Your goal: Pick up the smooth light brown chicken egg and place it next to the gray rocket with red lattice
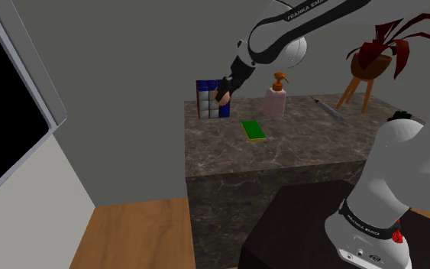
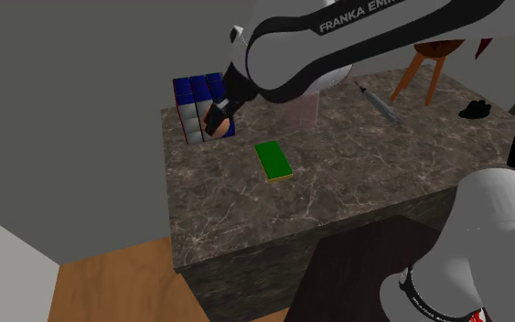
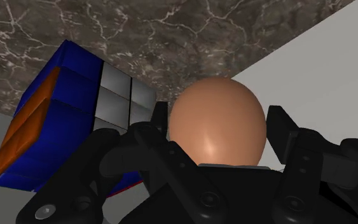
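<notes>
Gripper (image 3: 219,127) has the egg (image 3: 216,118) clamped; I'd lift clear of the cube (image 3: 60,108) first, then swing over slowly.

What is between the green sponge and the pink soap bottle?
Nothing. In the shoulder view, only bare marbled countertop lies between the green sponge and the pink soap bottle.

On the worktop (image 1: 297,153), a cube (image 1: 207,99) stands at the far corner on the shoulder view's left. The claw (image 1: 222,96), clasping an egg (image 3: 217,121), hangs just before the cube. A sponge (image 1: 254,131) lies nearer the middle, a bottle (image 1: 276,101) stands behind it, and a pen (image 1: 328,108) lies farther right.
</notes>
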Action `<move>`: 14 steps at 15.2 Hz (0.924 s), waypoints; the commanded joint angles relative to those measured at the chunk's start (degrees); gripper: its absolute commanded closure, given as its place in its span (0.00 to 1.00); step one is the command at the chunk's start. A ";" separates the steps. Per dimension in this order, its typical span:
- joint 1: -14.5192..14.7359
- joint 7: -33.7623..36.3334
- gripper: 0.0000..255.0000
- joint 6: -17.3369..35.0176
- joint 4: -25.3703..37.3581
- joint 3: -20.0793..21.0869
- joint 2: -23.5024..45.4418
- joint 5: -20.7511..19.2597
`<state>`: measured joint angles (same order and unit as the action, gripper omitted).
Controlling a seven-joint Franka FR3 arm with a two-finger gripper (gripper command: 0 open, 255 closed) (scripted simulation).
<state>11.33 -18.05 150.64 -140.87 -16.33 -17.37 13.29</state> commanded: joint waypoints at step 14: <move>-2.14 -27.39 1.00 -8.99 8.49 -19.87 5.40 8.86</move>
<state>9.13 -43.33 142.27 -133.37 -34.83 -12.96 21.09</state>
